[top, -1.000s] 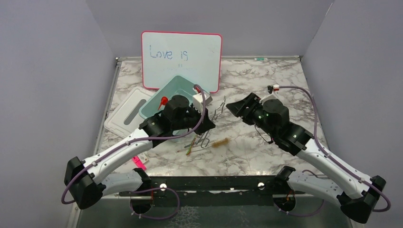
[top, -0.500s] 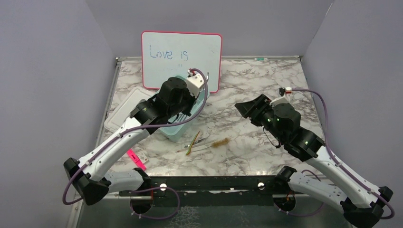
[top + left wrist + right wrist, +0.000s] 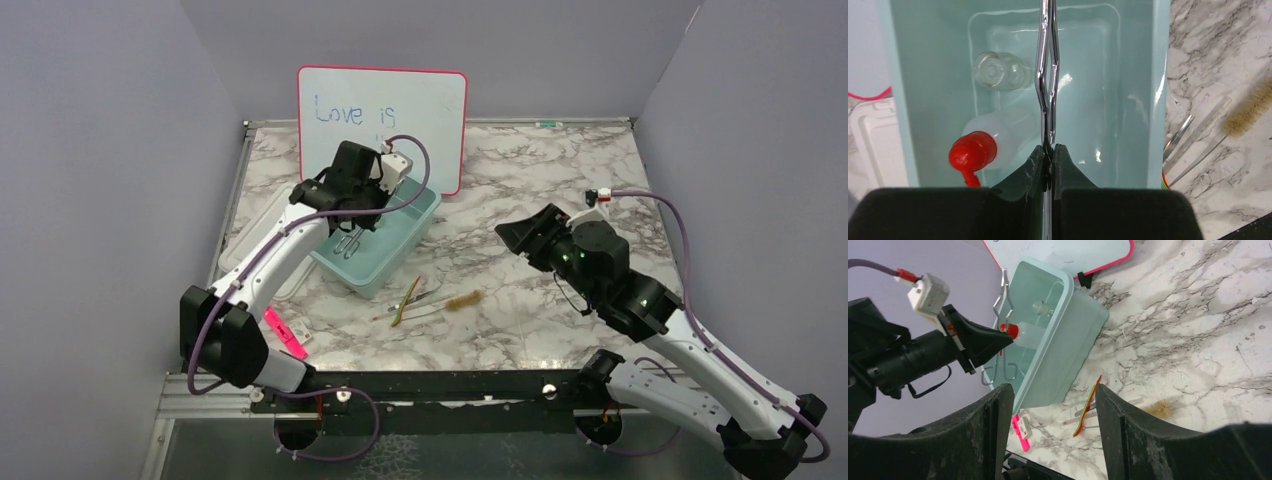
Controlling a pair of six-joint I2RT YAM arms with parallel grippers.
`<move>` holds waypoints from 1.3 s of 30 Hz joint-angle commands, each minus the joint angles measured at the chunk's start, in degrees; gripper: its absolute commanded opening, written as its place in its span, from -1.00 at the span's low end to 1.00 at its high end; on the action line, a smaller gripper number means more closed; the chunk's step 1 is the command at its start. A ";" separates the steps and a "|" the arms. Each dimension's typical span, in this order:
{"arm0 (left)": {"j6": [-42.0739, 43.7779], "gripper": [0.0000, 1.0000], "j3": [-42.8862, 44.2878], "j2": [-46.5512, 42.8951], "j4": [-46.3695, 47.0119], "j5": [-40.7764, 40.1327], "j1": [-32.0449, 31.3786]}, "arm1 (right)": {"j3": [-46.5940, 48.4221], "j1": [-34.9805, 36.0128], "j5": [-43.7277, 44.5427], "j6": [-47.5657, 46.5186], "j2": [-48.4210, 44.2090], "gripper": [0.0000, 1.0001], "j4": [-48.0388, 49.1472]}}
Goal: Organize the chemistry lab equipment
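Up top, your left gripper (image 3: 352, 225) hangs the tongs (image 3: 346, 246) over the bin (image 3: 425, 205). Left wrist: it's clamped on them above the bin, so lower deep before letting go. Right wrist: right gripper (image 3: 1053, 390) spread wide, empty; the brush (image 3: 1162, 407) lies beside the bin.

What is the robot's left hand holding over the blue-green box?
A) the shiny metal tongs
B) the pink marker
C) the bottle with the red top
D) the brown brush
A: the left gripper is shut on the metal tongs, which hang over the teal bin, while the brown bristle brush lies on the table outside it.
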 commanded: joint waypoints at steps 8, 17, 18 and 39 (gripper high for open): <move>1.47 -1.00 -1.23 10.69 1.16 10.37 1.85 | -1.57 0.38 0.62 0.59 -1.62 0.29 -1.40; -2.18 -0.98 -1.71 15.92 1.16 11.64 1.85 | -2.21 0.35 1.50 0.03 -2.97 0.24 -0.78; -2.66 -0.95 -1.59 16.23 1.16 11.56 1.85 | -2.14 0.38 1.67 -0.09 -3.04 0.24 -0.74; -9.14 -0.35 2.24 8.57 1.00 12.72 1.81 | -0.81 0.40 3.56 -0.73 -3.96 0.22 -3.62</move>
